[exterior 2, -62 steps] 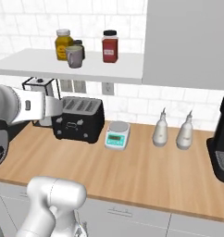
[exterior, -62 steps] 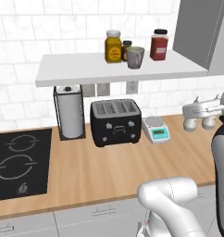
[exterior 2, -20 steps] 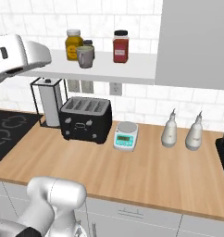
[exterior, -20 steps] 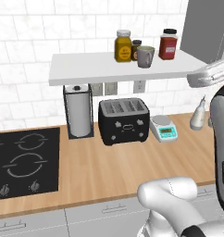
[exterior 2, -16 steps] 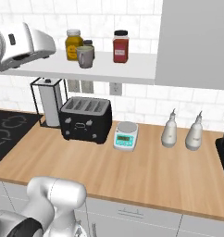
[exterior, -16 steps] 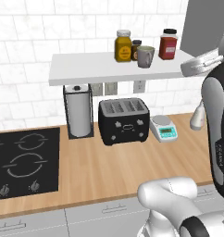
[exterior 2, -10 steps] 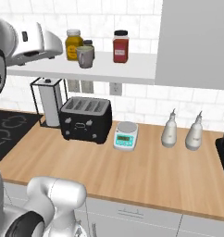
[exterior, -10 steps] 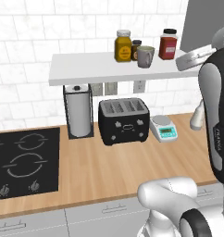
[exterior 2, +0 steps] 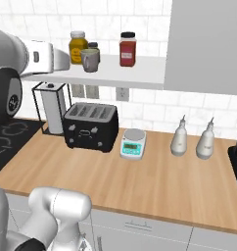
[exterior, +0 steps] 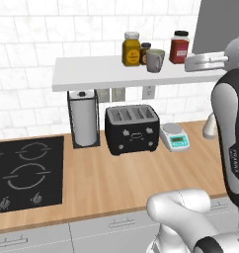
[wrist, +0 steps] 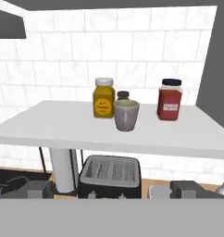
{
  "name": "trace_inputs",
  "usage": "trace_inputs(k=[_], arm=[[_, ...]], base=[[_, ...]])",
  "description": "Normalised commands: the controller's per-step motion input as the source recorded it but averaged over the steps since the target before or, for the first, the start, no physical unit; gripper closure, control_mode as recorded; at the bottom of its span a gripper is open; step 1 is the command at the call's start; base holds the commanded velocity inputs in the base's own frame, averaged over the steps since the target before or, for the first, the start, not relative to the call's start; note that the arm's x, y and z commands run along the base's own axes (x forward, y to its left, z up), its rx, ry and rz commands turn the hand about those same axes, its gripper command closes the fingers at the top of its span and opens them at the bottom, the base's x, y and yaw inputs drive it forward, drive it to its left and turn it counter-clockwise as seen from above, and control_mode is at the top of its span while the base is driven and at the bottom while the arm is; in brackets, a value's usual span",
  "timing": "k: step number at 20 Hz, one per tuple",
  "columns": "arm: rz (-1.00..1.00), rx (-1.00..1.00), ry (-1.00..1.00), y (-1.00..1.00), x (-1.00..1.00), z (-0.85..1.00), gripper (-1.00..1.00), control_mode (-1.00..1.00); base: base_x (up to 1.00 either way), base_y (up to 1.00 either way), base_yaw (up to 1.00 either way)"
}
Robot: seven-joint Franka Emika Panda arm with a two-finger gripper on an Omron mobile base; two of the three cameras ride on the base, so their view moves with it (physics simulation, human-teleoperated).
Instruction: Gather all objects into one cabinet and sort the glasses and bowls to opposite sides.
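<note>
The pincer (wrist: 112, 189) stood wide with nothing between its tips, at the bottom of the hand view, level with the shelf (wrist: 63, 127) and aimed at it. The cup (wrist: 126, 115) sat mid-frame on that shelf, just in front of a yellow jar (wrist: 103, 97) and a small dark jar (wrist: 123, 96); a red jar (wrist: 169, 99) stood apart to its right. In the left base view the cup (exterior: 154, 60) was upper centre. Below, the toaster (exterior: 132, 128) and scale (exterior: 174, 137) sat on the worktop (exterior: 116, 178).
</note>
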Motion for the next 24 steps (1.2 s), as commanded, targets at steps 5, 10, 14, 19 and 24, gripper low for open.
trace_inputs(k=[5, 10, 14, 19, 24], arm=[[-0.11, 0.06, -0.02, 0.03, 0.40, -0.01, -1.00, -1.00], [-0.04, 0.02, 0.00, 0.00, 0.10, 0.00, -1.00, -1.00], [-0.03, 0.13, 0.00, 0.00, 0.37, 0.00, -1.00, -1.00], [0.00, 0.07, 0.00, 0.00, 0.28, 0.00, -1.00, -1.00], [0.00, 0.01, 0.00, 0.00, 0.02, 0.00, -1.00, -1.00]], base=[[0.00, 0.00, 0.00], [0.00, 0.00, 0.00], [0.00, 0.00, 0.00], [0.00, 0.00, 0.00], [0.00, 0.00, 0.00]])
